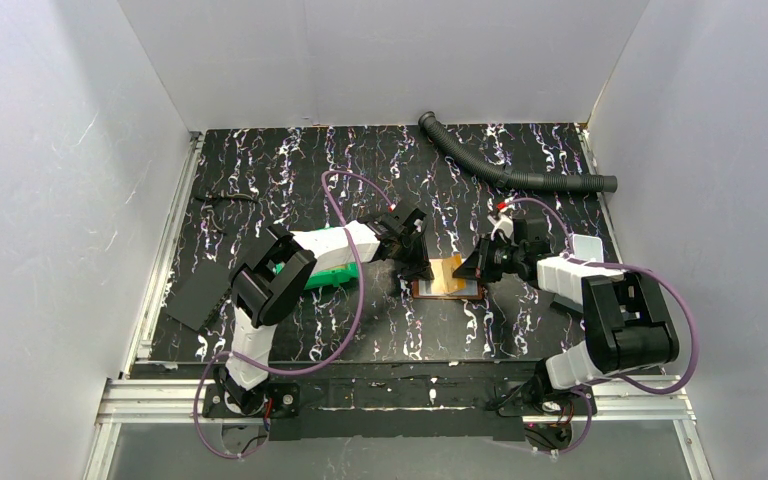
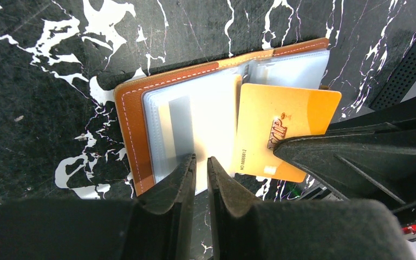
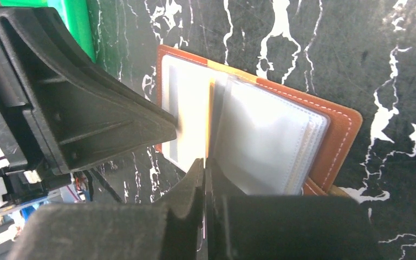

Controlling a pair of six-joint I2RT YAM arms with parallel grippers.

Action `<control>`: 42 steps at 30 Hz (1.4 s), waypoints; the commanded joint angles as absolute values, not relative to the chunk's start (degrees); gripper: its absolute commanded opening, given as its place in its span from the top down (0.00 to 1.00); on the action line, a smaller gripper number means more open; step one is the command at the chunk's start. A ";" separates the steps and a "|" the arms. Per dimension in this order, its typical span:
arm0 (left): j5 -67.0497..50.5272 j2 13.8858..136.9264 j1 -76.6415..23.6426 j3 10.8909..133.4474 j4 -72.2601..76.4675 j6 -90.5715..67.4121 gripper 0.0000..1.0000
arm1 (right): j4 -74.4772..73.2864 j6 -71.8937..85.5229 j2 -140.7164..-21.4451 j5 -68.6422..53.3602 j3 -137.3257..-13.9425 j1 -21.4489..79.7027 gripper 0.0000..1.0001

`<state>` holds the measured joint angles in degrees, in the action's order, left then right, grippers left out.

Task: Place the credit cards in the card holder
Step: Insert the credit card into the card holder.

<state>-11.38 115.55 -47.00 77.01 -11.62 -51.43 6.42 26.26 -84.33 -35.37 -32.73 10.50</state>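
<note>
Orange plastic, the card (image 2: 287,124) is clamped at its outer edge in the right gripper (image 3: 204,164), whose jaws meet on it edge-on. It is tilted over the right half of the open holder (image 2: 130,124), which lies flat on the table (image 2: 43,65) between the two grippers. The card's free edge reaches the fold, just beside the clear sleeves (image 2: 206,119) of the left half, so the coming push likely runs from the right arm toward that fold. Print runs along this free edge, so it looks like a long side, parallel to the fold. The left gripper (image 2: 201,162) rests on those sleeves, jaws narrow with a slit between; whether they nip a sleeve cannot be told. The card reads "VIP" and a line starting "NO", its digits too small to trust
</note>
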 commanded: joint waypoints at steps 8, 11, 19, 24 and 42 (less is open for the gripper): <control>-8.97 115.92 -47.21 76.54 -17.40 -49.97 0.88 | 8.61 27.97 -84.58 -40.67 -31.40 5.84 0.99; -8.81 115.84 -47.21 76.19 -17.43 -49.94 0.88 | 15.00 31.77 -86.29 -43.42 -29.64 5.38 0.99; -8.61 115.82 -47.25 76.04 -17.66 -50.01 0.90 | 22.44 34.62 -89.45 -47.51 -28.75 5.39 0.99; -8.58 115.73 -47.22 75.98 -17.75 -50.01 0.90 | 21.71 33.39 -90.64 -47.86 -28.66 5.38 0.99; -8.38 115.52 -47.20 75.86 -17.99 -49.73 0.91 | 10.81 24.84 -91.14 -45.37 -31.84 5.36 0.99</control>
<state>-11.02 115.55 -47.00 77.01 -12.03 -51.37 12.88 27.72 -90.14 -45.82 -29.79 5.41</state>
